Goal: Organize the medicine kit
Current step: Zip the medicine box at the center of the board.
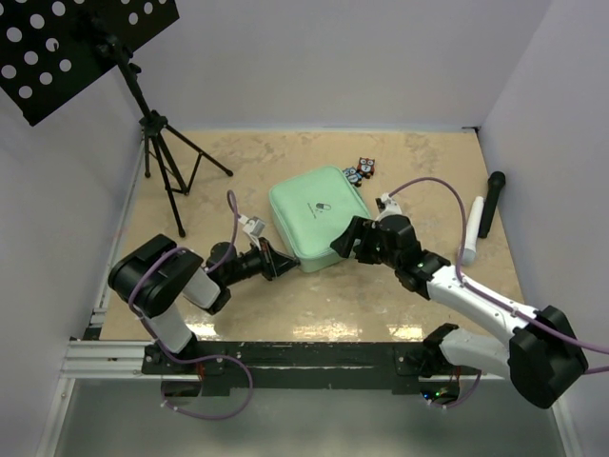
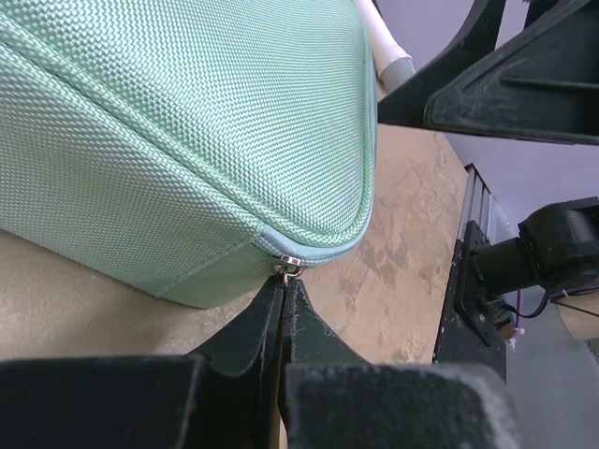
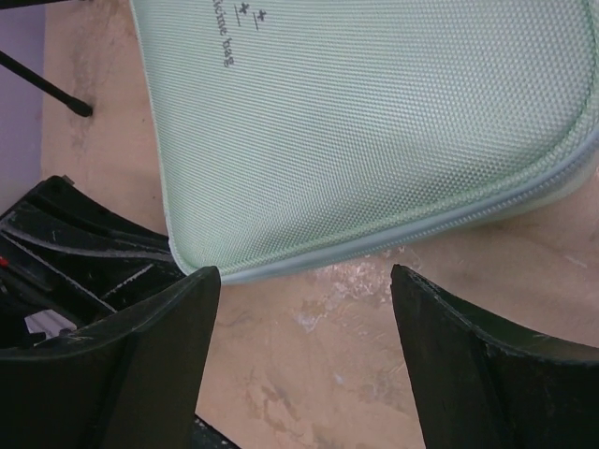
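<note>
The medicine kit (image 1: 319,217) is a mint-green zip case lying closed in the middle of the table, lid up with a small mark on it. My left gripper (image 1: 281,262) is at its near left corner. In the left wrist view the jaws (image 2: 284,282) are pinched shut on the small metal zip pull (image 2: 288,267) under the case's corner (image 2: 187,122). My right gripper (image 1: 344,243) is at the near right edge. In the right wrist view it (image 3: 304,281) is open and empty, fingers spread just short of the case's zip edge (image 3: 374,122).
Small dark packets (image 1: 362,171) lie beyond the case. A white tube (image 1: 473,228) and a black microphone lie at the right. A black tripod stand (image 1: 166,171) stands at the back left. The table's near edge has a metal rail (image 1: 285,354).
</note>
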Controlling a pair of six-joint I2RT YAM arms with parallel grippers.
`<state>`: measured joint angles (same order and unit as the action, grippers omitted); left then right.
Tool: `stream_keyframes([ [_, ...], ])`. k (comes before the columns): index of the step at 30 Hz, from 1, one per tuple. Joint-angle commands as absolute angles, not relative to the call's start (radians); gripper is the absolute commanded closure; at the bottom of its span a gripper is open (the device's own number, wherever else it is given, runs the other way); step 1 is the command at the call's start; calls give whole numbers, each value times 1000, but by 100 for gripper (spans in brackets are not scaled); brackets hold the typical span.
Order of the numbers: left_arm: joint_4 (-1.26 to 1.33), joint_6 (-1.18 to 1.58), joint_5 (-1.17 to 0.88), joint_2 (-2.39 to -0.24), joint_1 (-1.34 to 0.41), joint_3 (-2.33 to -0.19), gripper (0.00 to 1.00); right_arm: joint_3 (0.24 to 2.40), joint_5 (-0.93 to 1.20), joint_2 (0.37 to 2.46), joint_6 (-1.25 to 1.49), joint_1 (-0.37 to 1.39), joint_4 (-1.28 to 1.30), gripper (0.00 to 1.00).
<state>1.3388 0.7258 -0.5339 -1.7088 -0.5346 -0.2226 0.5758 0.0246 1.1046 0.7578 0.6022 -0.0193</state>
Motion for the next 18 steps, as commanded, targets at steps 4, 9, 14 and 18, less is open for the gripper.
stream_keyframes([
  [4,1898,667,-532,-1703,-528,-186,100,531,61,1035,891,606,-76,23],
  [9,1898,666,-542,-1698,-528,-172,100,526,75,1107,934,604,-149,26],
  [14,1898,653,-528,-1680,-529,-150,100,508,98,1147,988,604,-213,30],
  [18,1898,649,-528,-1680,-529,-143,100,503,120,1189,1015,604,-248,34],
])
